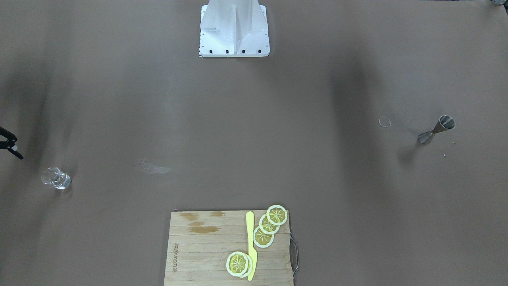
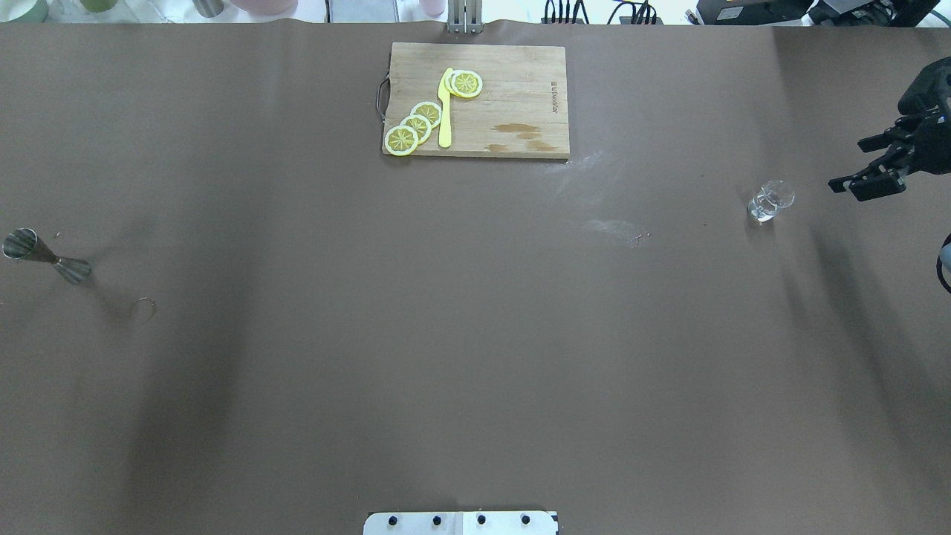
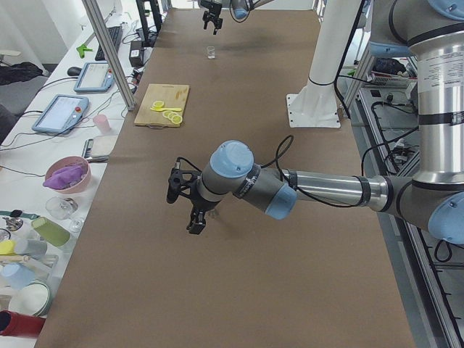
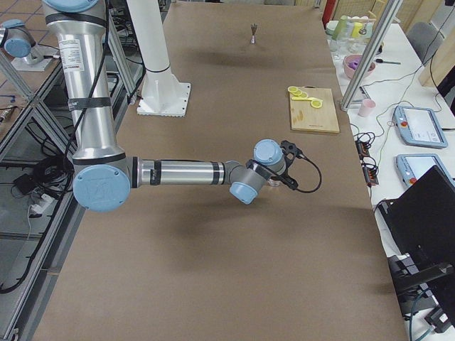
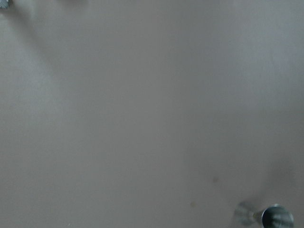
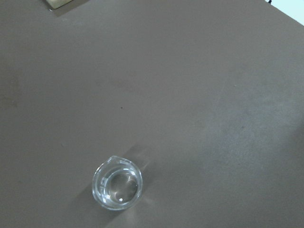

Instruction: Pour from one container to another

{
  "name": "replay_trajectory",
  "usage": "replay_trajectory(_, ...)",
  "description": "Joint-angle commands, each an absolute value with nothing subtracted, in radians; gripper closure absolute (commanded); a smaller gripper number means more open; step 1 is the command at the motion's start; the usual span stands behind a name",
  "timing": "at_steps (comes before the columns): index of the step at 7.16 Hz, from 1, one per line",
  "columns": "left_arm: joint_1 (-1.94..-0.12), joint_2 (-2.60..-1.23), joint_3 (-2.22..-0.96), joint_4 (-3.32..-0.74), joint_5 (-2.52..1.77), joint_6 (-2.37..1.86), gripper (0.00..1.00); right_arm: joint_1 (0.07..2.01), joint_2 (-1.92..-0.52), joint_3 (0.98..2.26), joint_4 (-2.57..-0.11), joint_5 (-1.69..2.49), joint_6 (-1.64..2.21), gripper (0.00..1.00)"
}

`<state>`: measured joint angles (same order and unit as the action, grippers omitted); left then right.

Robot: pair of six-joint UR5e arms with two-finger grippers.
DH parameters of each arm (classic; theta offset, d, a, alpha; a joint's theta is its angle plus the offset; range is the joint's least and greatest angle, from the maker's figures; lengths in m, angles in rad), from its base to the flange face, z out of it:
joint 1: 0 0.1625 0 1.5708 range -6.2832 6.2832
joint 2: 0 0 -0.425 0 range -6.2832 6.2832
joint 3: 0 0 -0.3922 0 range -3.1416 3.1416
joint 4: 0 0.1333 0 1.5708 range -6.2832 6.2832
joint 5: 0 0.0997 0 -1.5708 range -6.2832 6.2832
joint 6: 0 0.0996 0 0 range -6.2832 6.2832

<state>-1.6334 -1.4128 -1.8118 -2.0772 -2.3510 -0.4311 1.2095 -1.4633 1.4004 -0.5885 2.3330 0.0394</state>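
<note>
Brown tabletop [image 2: 475, 334] holds jigger [image 2: 46, 257] upright far left, glass [image 2: 769, 200] right; right fingers [image 2: 869, 186] spread apart nearby, left fingers [image 3: 196, 221] unclear.

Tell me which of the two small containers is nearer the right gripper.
The clear glass tumbler, close beside the right gripper; the steel jigger stands far off at the table's other end.

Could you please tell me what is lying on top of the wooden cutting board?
Several lemon slices and a yellow knife lie on the cutting board, beside brownish stains. The slices overlap, so parts of them are hidden.
</note>
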Motion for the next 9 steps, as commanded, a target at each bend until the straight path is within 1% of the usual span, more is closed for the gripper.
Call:
replay_trajectory(1, -1.532, -1.408, -1.871, -2.135, -2.236, -0.593, 0.02, 1.195, -1.462, 1.355, -0.552, 2.375, 0.028, 0.0)
replay_trajectory(3, -1.47, -1.404, -1.948, -2.135, -2.165, -0.676, 0.02, 1.157, -1.425, 1.336, -0.552, 2.362, 0.012, 0.0)
replay_trajectory(5, -1.41, -1.343, -2.006, -2.19, -2.078, -0.737, 0.02, 1.138, -1.378, 1.284, -0.551, 2.358, 0.018, 0.0)
replay_trajectory(6, -1.352, -1.3, -2.006, -2.279, -1.995, -0.8, 0.02, 1.138, -1.378, 1.278, -0.551, 2.356, 0.018, 0.0)
replay_trajectory(8, -1.246, -1.261, -2.008, -2.368, -1.855, -0.894, 0.02, 1.132, -1.376, 1.273, -0.545, 2.353, 0.023, 0.0)
replay_trajectory(9, -1.203, -1.228, -2.009, -2.419, -1.797, -0.925, 0.02, 1.129, -1.377, 1.244, -0.455, 2.329, 0.026, 0.0)
